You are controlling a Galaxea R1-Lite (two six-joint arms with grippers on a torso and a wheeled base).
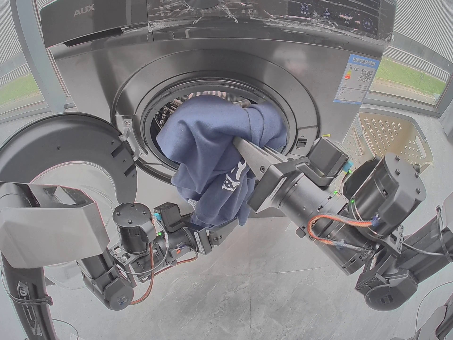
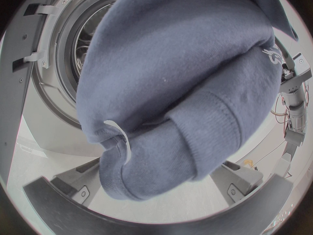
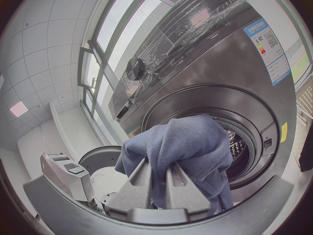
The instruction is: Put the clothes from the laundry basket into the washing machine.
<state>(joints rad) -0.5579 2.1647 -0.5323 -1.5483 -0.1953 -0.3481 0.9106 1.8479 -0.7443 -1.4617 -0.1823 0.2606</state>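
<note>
Navy sweatshirt (image 1: 207,138) hangs at the mouth of the washing machine (image 1: 302,72), clenched in our right pincer (image 3: 159,181); left pincer (image 1: 224,232) released beneath. We're mid-unloading; next we likely grip it with the left, then let go with the right.

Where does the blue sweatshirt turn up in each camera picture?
Head view: blue sweatshirt centre, across the drum opening, clamped by the right gripper.
Left wrist view: sweatshirt close up, before the opening.
Right wrist view: sweatshirt pinched in that gripper.
Shared landmark: drum opening.
</note>
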